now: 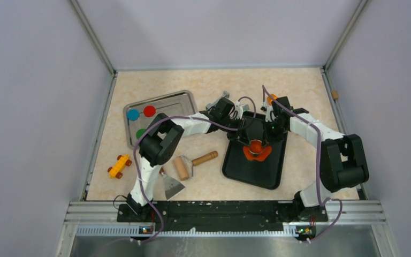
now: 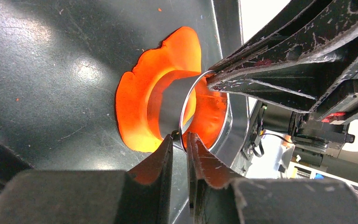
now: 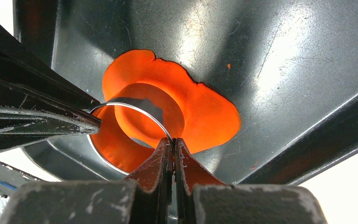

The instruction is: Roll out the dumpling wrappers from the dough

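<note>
The left gripper (image 2: 181, 139) has its two fingers almost closed, and they pinch the thin wall of a metal ring cutter (image 2: 171, 106) on the side nearest to its camera. The ring cutter stands upright on the dough (image 2: 137, 100). The dough is bright orange and smooth, flattened into an uneven sheet with wavy lobes at its edge. It lies on the black tray (image 2: 51, 65), directly under both grippers, and orange shows both outside and inside the ring. The right gripper (image 3: 173, 141) has its fingers pressed together on the wall of the same ring cutter, at another place on the rim. In the top view the two grippers meet over the dough from left and right.
</note>
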`<control>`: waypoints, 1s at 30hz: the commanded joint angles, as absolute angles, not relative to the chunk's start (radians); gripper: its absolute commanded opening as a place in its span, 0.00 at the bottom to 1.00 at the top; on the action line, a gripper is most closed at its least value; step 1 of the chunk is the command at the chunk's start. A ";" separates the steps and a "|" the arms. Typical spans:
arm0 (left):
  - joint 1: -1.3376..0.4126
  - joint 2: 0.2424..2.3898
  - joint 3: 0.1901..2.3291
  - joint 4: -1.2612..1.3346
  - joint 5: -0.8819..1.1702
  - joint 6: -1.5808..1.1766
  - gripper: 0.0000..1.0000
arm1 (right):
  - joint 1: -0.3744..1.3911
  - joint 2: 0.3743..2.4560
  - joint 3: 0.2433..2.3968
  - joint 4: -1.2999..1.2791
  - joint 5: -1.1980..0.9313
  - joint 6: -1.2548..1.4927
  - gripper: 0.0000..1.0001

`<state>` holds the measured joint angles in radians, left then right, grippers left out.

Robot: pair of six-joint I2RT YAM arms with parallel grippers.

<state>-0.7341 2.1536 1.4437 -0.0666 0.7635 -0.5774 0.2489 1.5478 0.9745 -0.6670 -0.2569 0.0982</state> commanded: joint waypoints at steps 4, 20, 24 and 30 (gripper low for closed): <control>-0.739 2.176 1.479 -0.054 0.771 -0.561 0.19 | 0.259 1.567 0.974 -0.642 -0.239 0.091 0.00; -0.732 2.160 1.484 -0.044 0.769 -0.553 0.22 | 0.253 1.572 1.031 -0.686 -0.249 0.063 0.08; -0.707 2.122 1.508 -0.037 0.792 -0.558 0.30 | 0.209 1.535 1.086 -0.716 -0.327 0.056 0.14; -0.674 2.077 1.519 -0.075 0.822 -0.535 0.43 | 0.162 1.499 1.090 -0.746 -0.396 0.041 0.30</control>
